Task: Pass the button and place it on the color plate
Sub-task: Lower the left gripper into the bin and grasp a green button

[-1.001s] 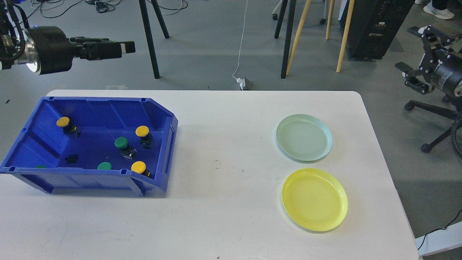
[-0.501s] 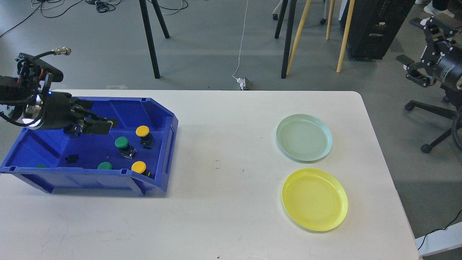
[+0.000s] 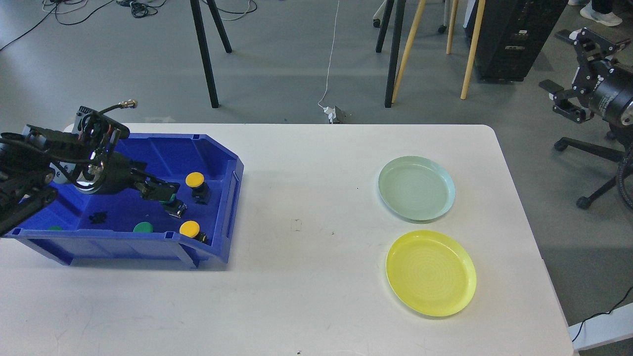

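A blue bin [image 3: 236,168] on the table's left holds yellow-capped buttons [image 3: 195,179] [image 3: 190,228] and green-capped buttons [image 3: 143,227]. My left gripper [image 3: 167,192] is down inside the bin, its tips right over a green button [image 3: 174,206] whose cap is mostly hidden beneath them. The fingers are dark and I cannot tell them apart. A pale green plate [image 3: 416,188] and a yellow plate [image 3: 430,273] lie empty on the table's right. My right gripper [image 3: 558,62] hangs off the table's right side, above the floor, with its fingers spread and nothing in it.
A small black part [image 3: 99,216] lies on the bin floor. Another green cap [image 3: 55,228] peeks over the bin's front left wall. An office chair base [image 3: 591,163], easel legs and cables are on the floor beyond the table [image 3: 306,277].
My left arm has come down from above the bin's far left into the bin and moved right onto the green button. The right gripper has risen slightly.
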### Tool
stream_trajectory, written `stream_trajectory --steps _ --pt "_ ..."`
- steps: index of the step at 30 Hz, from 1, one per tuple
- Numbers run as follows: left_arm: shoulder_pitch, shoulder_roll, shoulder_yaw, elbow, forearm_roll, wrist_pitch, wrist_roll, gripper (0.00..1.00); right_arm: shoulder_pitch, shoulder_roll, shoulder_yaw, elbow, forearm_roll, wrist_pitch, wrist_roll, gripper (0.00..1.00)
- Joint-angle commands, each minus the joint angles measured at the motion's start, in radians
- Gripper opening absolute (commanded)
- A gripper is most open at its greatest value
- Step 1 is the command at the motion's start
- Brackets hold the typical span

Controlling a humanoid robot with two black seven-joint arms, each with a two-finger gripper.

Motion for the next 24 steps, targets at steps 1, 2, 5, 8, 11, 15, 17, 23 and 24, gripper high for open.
stream_trajectory --steps 1,2,5,8,11,15,17,23,24 --pt "0.011 -0.018 0.000 0.012 0.009 0.003 0.000 1.00 -0.005 0.000 -0.002 0.000 0.000 0.000 0.000 0.99" --pt "0.014 -0.021 0.000 0.018 0.011 0.004 -0.001 1.00 -0.005 0.002 -0.002 0.002 0.000 0.000 0.000 0.99" --pt "0.018 -0.025 0.000 0.049 0.012 0.024 -0.004 1.00 -0.005 0.002 -0.002 0.006 0.000 0.000 -0.002 0.99" --pt "0.023 -0.048 0.001 0.067 0.022 0.029 -0.015 1.00 -0.006 0.002 -0.003 0.008 0.000 0.000 -0.002 0.99" --pt "0.037 -0.071 0.000 0.113 0.032 0.046 -0.017 1.00 -0.008 0.002 -0.003 0.009 0.000 -0.001 -0.002 0.99" --pt "0.041 -0.090 0.001 0.143 0.034 0.069 -0.029 0.99 -0.011 0.002 -0.005 0.008 0.000 -0.002 -0.002 0.99" --pt "0.041 -0.097 0.001 0.158 0.034 0.069 -0.030 0.96 -0.011 0.002 -0.005 0.008 -0.001 -0.002 0.000 0.99" --pt "0.041 -0.113 0.003 0.204 0.038 0.089 -0.050 0.86 -0.011 0.002 -0.005 0.008 -0.002 -0.002 -0.002 0.99" --pt "0.041 -0.113 0.003 0.207 0.040 0.089 -0.050 0.85 -0.011 0.002 -0.005 0.006 -0.002 -0.002 -0.002 0.99"
